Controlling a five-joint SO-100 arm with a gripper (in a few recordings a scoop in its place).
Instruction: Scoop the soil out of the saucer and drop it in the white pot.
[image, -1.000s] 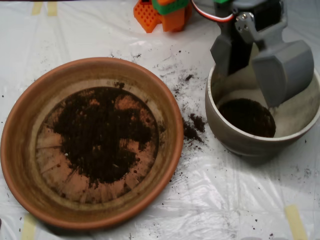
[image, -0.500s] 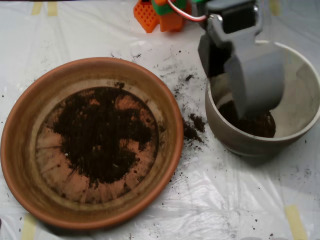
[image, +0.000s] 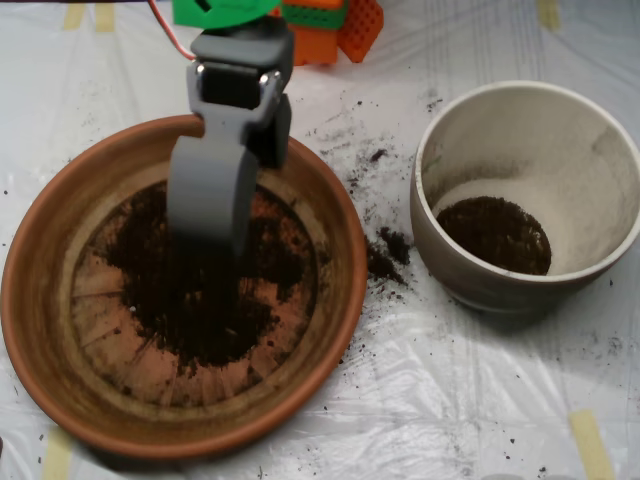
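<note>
Overhead view: scoop (image: 208, 225) over saucer (image: 40, 290) soil (image: 215, 300) (pot (image: 440, 250) w/ some).

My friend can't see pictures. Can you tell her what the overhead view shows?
A grey gripper hangs over dark soil in a big orange saucer. To the right stands a white pot with some soil in its bottom, and crumbs lie on the plastic sheet between them.

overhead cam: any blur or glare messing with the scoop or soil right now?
Overhead view: the scoop is soft with motion blur and its lower edge melts into the soil; the saucer and white pot are sharp. Mild glare and wrinkle highlights on the plastic sheet. Soft shadow inside the pot's left wall; the soil there reads as a flat dark patch.
</note>
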